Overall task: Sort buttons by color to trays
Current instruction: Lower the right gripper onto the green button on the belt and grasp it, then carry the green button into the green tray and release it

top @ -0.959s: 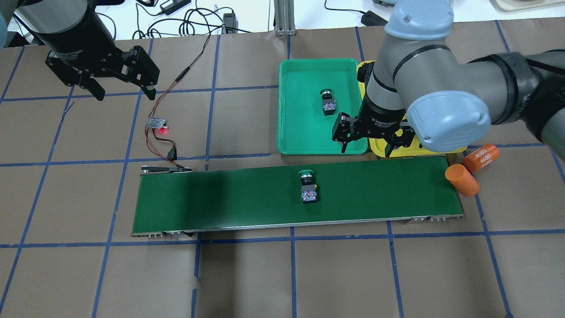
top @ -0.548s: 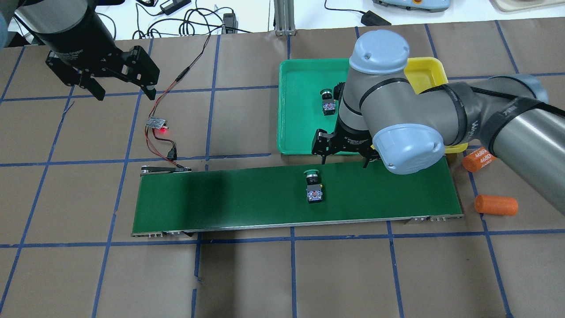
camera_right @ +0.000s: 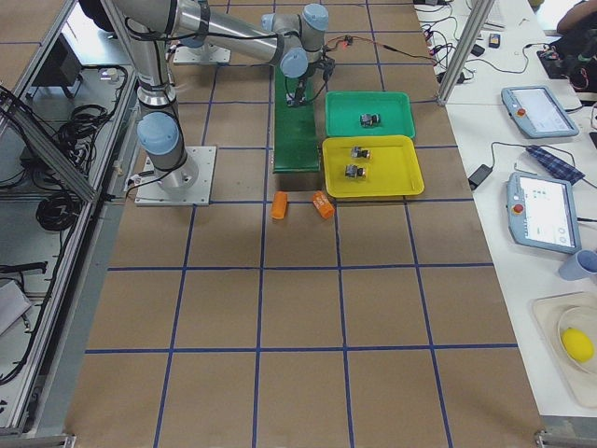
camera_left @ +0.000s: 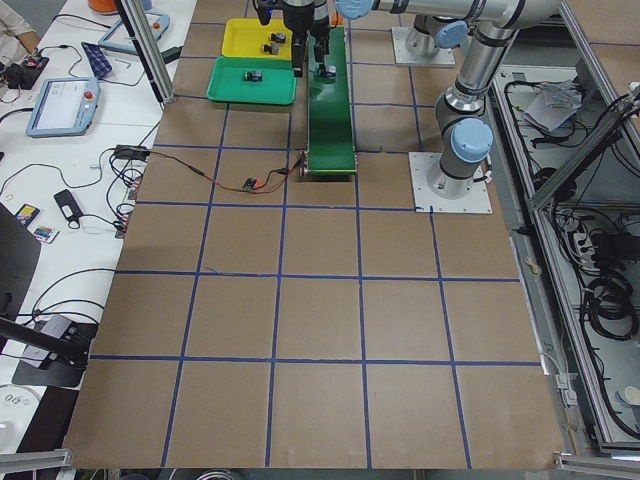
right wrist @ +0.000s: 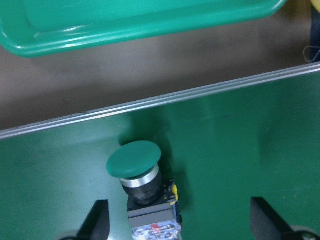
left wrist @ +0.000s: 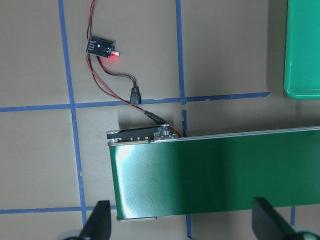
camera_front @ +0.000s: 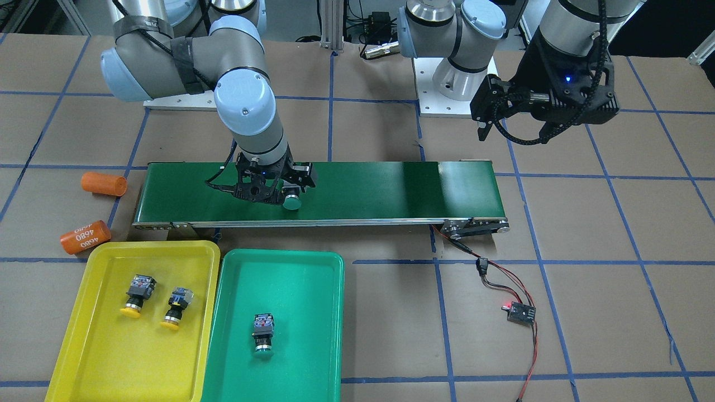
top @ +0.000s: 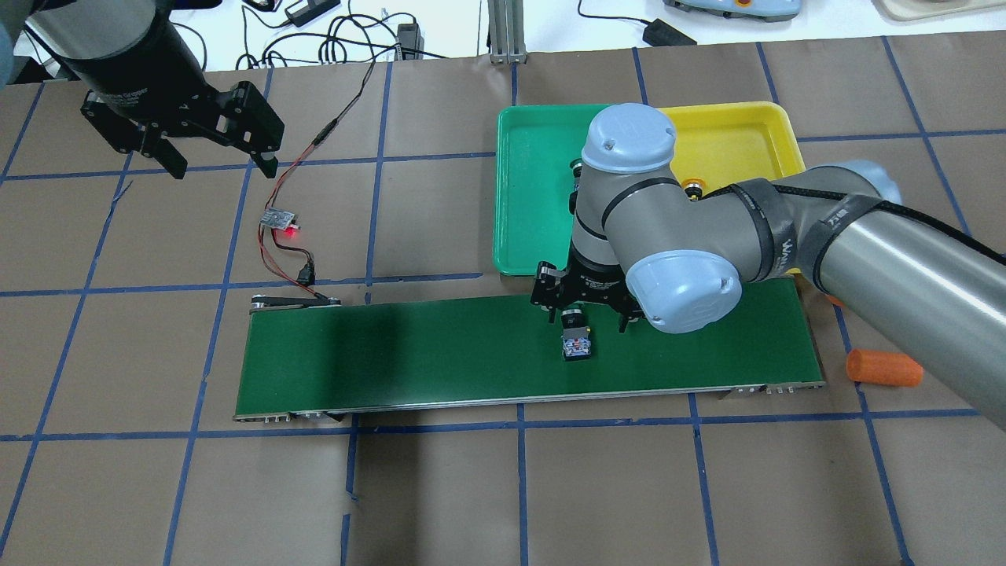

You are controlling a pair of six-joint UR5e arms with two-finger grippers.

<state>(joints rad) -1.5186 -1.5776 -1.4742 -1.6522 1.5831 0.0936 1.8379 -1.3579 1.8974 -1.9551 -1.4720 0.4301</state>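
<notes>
Mid-frame in the overhead view, our right gripper (top: 586, 317), jaws wide apart, hangs over the green button (right wrist: 134, 159) lying on the belt (top: 409, 354); we should centre its body between the fingers (right wrist: 98, 219), then lower and close.

Right arm (top: 904, 251): silver-grey tubes, pale blue round joint caps, black braided cable bound on with black straps. Left arm (camera_front: 447, 33): same grey and blue. Right gripper (top: 586, 319) and left gripper (top: 222, 167): black, two-fingered, white lettering on the round body. Small blue light on black wrist housing (camera_front: 568, 78). White square base plates (camera_left: 450, 185) with dark screw heads
</notes>
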